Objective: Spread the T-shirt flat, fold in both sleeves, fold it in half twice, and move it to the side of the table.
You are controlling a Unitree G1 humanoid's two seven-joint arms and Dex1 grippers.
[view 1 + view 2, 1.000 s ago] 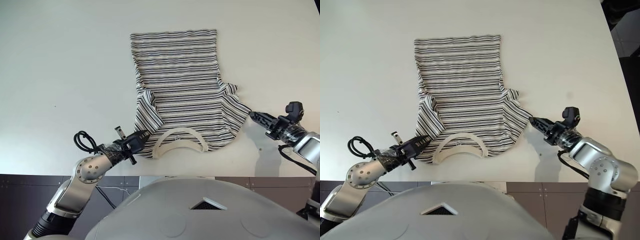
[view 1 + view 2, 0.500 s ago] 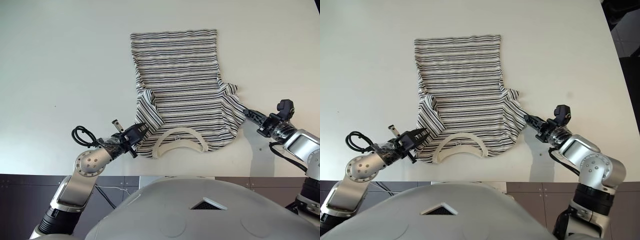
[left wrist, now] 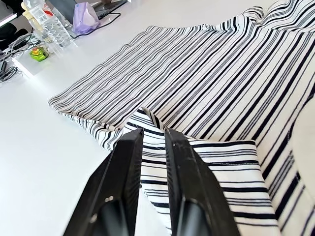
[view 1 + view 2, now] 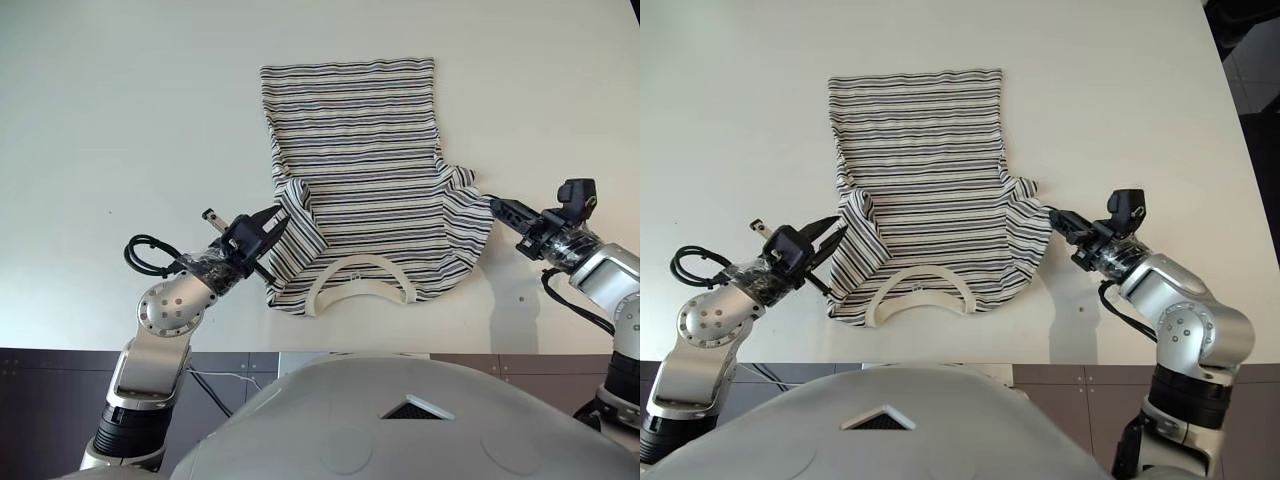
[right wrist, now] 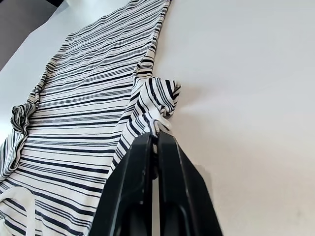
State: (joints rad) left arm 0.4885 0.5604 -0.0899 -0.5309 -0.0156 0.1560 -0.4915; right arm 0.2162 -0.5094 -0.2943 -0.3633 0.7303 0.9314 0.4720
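Observation:
A black-and-white striped T-shirt [image 4: 360, 150] lies on the white table [image 4: 120, 120], hem at the far side and white collar [image 4: 358, 280] at the near edge. The left sleeve is folded in over the body, and the right sleeve sticks out to the side. My left gripper [image 4: 275, 222] is at the shirt's left sleeve [image 3: 147, 118]. Its fingers [image 3: 130, 147] are open a narrow gap, and striped cloth shows between them. At the shirt's right side, my right gripper [image 4: 496, 207] is shut on the tip of the right sleeve [image 5: 160, 96], with its fingers [image 5: 142, 162] pressed together.
Bare table surrounds the shirt on the left, right and far sides. The table's near edge [image 4: 200, 350] runs just below the collar. A clear bottle [image 3: 42, 19] and a purple object [image 3: 86, 11] stand far off in the left wrist view.
My left gripper has moved from the shirt's near left corner up to the left sleeve. My right gripper has closed in on the right sleeve tip, which is now slightly farther back.

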